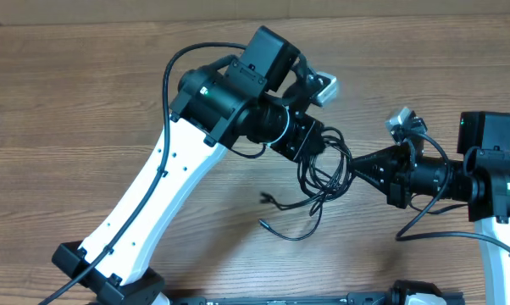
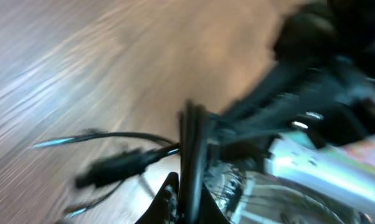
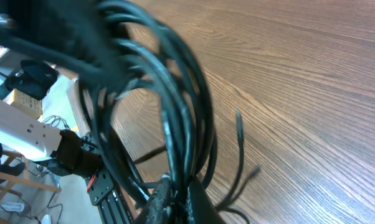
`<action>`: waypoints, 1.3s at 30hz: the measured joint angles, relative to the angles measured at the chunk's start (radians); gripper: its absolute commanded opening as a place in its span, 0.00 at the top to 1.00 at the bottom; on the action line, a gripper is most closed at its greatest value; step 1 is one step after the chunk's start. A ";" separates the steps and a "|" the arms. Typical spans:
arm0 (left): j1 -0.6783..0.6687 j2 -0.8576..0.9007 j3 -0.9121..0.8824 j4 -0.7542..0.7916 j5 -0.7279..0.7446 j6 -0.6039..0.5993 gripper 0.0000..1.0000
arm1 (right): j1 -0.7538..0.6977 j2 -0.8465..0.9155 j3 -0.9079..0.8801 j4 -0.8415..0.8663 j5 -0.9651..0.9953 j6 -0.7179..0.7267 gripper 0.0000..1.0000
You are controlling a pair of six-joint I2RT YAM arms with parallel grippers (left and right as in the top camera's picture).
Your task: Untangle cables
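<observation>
Black cables [image 1: 327,174] are bunching in a loose tangle between the two grippers, near the middle of the wooden table [image 1: 85,93]. The left gripper [image 1: 317,146] is pinching the tangle's upper left side, its fingers closed on a few strands. The right gripper [image 1: 355,166] is clamping the right side, its fingers closed tight on a bundle of loops. Two loose ends [image 1: 266,199] are trailing out to the left over the table, apart from each other.
</observation>
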 measured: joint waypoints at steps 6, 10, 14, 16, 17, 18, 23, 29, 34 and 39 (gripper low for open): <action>-0.004 0.000 0.000 -0.018 -0.238 -0.166 0.96 | 0.000 0.001 0.000 -0.018 -0.026 -0.025 0.96; -0.004 0.000 0.000 -0.018 -0.253 -0.179 0.96 | 0.000 0.001 0.000 -0.011 -0.013 -0.021 0.70; -0.004 0.000 0.000 -0.013 -0.188 -0.164 0.96 | 0.000 0.001 0.000 0.029 0.125 0.095 0.56; -0.004 0.000 0.000 -0.006 -0.138 -0.154 0.96 | 0.000 0.001 0.000 0.032 0.170 0.129 0.53; -0.004 0.000 0.000 -0.005 -0.125 -0.154 0.96 | 0.000 0.001 0.000 0.036 0.178 0.137 0.53; -0.004 0.000 0.000 0.002 -0.103 -0.151 0.96 | 0.000 0.001 0.000 0.037 0.186 0.142 0.53; -0.037 0.000 0.000 0.018 -0.066 -0.150 0.96 | 0.000 0.001 0.000 0.039 0.195 0.148 0.38; -0.055 0.000 0.000 0.029 -0.047 -0.150 0.96 | 0.000 0.001 0.000 0.029 0.096 0.048 0.57; -0.055 0.000 0.000 0.034 -0.025 -0.147 0.96 | 0.000 0.001 0.000 0.008 0.073 0.026 0.96; -0.055 -0.001 0.000 0.050 -0.025 -0.147 0.96 | -0.002 0.002 0.000 -0.082 0.017 -0.080 0.96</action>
